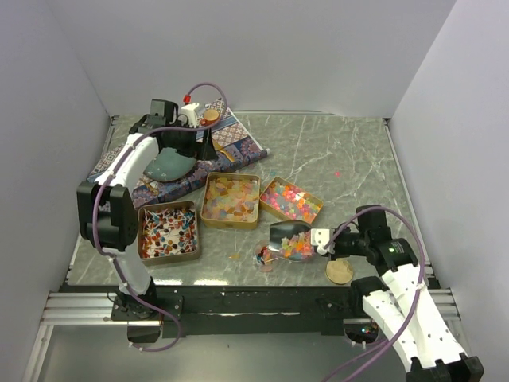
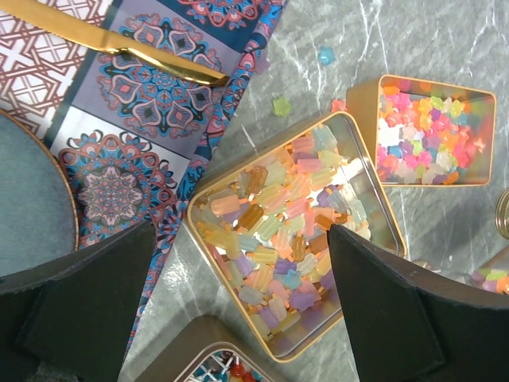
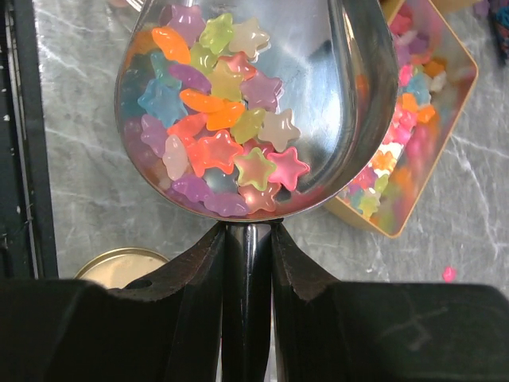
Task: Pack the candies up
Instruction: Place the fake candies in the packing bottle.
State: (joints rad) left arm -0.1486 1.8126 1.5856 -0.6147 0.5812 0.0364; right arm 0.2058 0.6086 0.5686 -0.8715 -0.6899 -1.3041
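- Just ahead of the right gripper (image 3: 248,239), whose fingers (image 3: 191,294) are clamped on a thin dark handle (image 3: 246,270), a shiny metal scoop (image 3: 350,87) cradles glossy star-shaped candies (image 3: 219,151).
- Beneath the left gripper (image 2: 238,270), its fingers wide apart, a gold tin (image 2: 380,227) holds frosted pale popsicle-shaped candies.
- Beside the right fingers, a round disc (image 3: 119,267) is half hidden.

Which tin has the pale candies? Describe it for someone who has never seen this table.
On the grey marble table, three gold tins sit in a row. It is the middle tin: its candies are pale yellow-orange, while the left tin holds red-white-black ones and the right tin bright pink-orange ones.
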